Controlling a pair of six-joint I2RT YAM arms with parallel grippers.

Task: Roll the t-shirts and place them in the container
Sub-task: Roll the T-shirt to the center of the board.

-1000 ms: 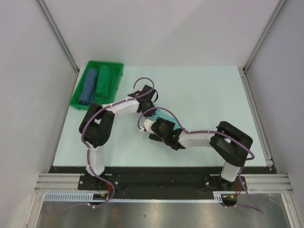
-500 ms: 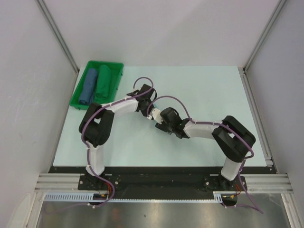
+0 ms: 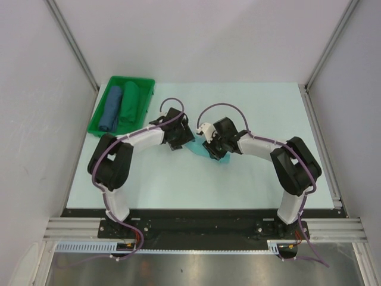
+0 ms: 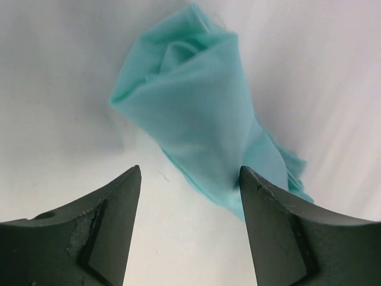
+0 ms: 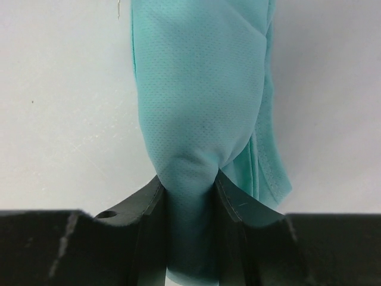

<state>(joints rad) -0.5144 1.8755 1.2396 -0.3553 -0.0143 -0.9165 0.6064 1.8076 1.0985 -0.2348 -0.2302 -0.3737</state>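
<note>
A light turquoise t-shirt (image 3: 198, 150), bundled into a narrow roll, lies on the pale table (image 3: 256, 107) between my two arms. My right gripper (image 3: 209, 149) is shut on one end of it: in the right wrist view the cloth (image 5: 199, 89) is pinched between the two black fingers (image 5: 143, 205) and bulges beyond them. My left gripper (image 3: 181, 140) stands open at the other end. In the left wrist view the crumpled cloth (image 4: 196, 101) lies just ahead of the gripper (image 4: 189, 173), brushing the right finger (image 4: 262, 202), with bare table between the tips.
A green tray (image 3: 100, 127) at the far left holds a blue cloth roll (image 3: 111, 109) and a dark green cloth roll (image 3: 128, 105). Grey walls with metal rails enclose the table on three sides. A black rail carries both arm bases at the near edge.
My left gripper has opened and let go of the t-shirt. My right gripper has moved a little to the right and closed on the cloth's other end; more of the cloth now shows.
</note>
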